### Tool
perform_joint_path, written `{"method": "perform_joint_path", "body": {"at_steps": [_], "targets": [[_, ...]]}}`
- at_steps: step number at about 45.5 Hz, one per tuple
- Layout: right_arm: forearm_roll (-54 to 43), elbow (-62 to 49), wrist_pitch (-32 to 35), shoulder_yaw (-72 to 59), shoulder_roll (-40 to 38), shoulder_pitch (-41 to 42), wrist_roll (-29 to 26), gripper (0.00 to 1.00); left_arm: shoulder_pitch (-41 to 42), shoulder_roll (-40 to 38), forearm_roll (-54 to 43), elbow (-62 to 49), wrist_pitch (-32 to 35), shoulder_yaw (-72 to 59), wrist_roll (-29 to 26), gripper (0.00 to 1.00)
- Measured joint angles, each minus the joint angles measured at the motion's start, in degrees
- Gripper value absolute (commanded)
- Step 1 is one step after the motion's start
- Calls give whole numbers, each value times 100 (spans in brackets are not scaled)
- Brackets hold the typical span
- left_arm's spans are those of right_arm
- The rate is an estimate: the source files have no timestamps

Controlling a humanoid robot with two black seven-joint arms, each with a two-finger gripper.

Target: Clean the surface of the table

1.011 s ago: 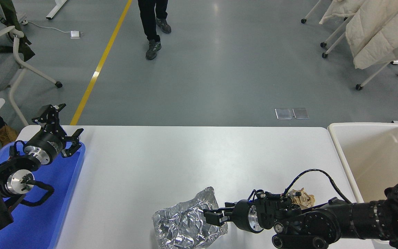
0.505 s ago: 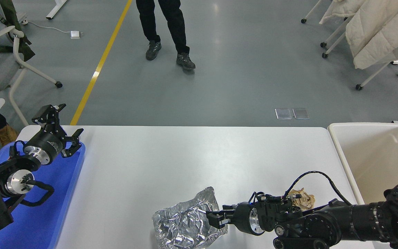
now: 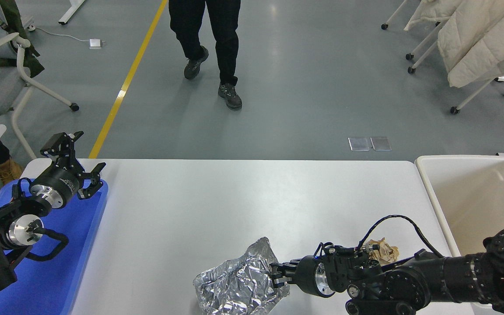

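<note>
The white table surface [image 3: 234, 197] fills the middle of the view. A crumpled sheet of silver foil [image 3: 234, 286] lies at its front edge. My right gripper [image 3: 277, 274] comes in from the right, low over the table, and its fingers are pinched on the foil's right edge. A small wad of brown paper [image 3: 382, 250] lies on the table just behind my right wrist, partly hidden by it. My left gripper [image 3: 76, 162] is parked at the far left above the blue tray, fingers spread open and empty.
A blue tray [image 3: 59, 271] lies on the table's left end under my left arm. A cream deep bin [image 3: 475, 197] stands at the table's right end. A person [image 3: 208, 39] walks on the floor beyond the table. A chair stands at far left.
My right gripper's fingers were spread beside the foil; now they have closed on its right edge, and the foil's shape has shifted. The person has walked closer.
</note>
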Motion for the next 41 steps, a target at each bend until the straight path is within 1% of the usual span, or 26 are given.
{"method": "perform_joint_path", "body": {"at_steps": [9,19,28,41], "targets": [[40,130,8,33,-103,75,-3,0,-1,0,0,0,0,0,0,100],[219,524,17,86,-449,324,2,0,-3,0,-4,-1,0,0,0,100],[450,1091,106,100,-1038,683,0,0,-2,0,-5,-2,0,0,0,100],[777,2164,338,93,-2140,1324,2,0,1,0,-5,-1,0,0,0,100]]}}
